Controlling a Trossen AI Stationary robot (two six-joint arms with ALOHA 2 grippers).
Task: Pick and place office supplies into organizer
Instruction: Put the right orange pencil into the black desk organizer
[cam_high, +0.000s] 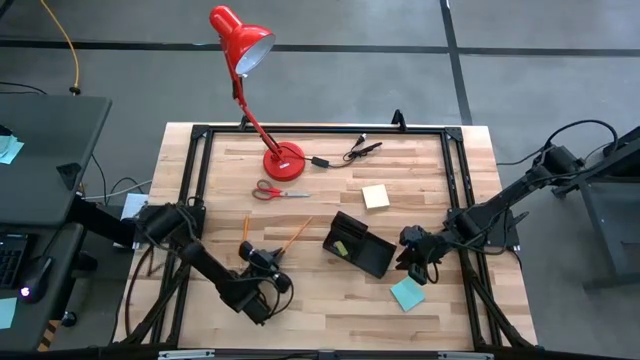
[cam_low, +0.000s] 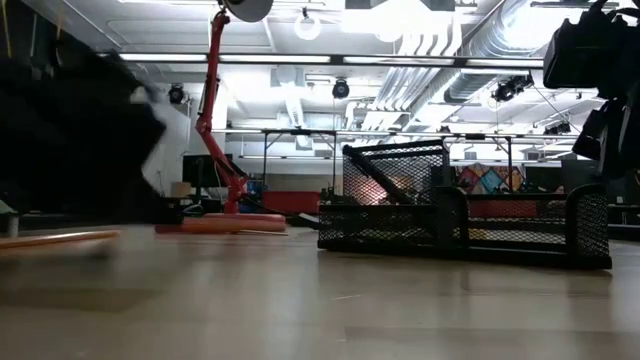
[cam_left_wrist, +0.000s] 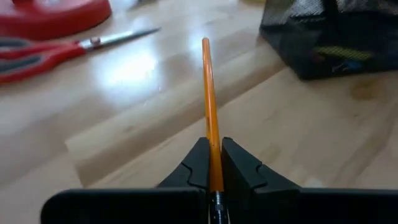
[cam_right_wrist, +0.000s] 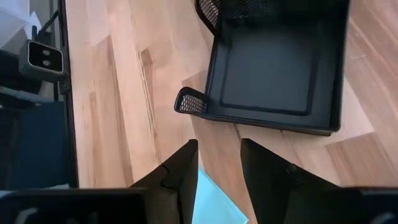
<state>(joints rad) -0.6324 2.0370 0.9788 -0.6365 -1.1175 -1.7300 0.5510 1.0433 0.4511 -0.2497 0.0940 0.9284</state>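
Note:
My left gripper (cam_high: 268, 256) stands near the table's front left, shut on an orange pencil (cam_left_wrist: 210, 93) that points away from it toward the black mesh organizer (cam_high: 358, 244). A second pencil (cam_high: 246, 228) lies flat beside it. The red-handled scissors (cam_high: 280, 192) lie near the lamp base. A pale yellow pad (cam_high: 376, 196) lies beyond the organizer. My right gripper (cam_right_wrist: 219, 146) hovers open above a teal pad (cam_high: 407, 293), just right of the organizer (cam_right_wrist: 273, 68). My left gripper pinches the pencil near its rear end (cam_left_wrist: 212, 134) between its two fingers (cam_left_wrist: 199, 165). The fingers lie along the pencil, slanting down from the table's near left. The pencil sticks straight out ahead of them; whether its far tip touches the table cannot be told.
A red desk lamp (cam_high: 245, 60) stands on its base (cam_high: 283, 160) at the back of the table. A black cable with clips (cam_high: 350, 152) lies next to it. A black metal frame (cam_high: 200, 135) runs around the tabletop. The black mesh organizer lies between the two grippers.

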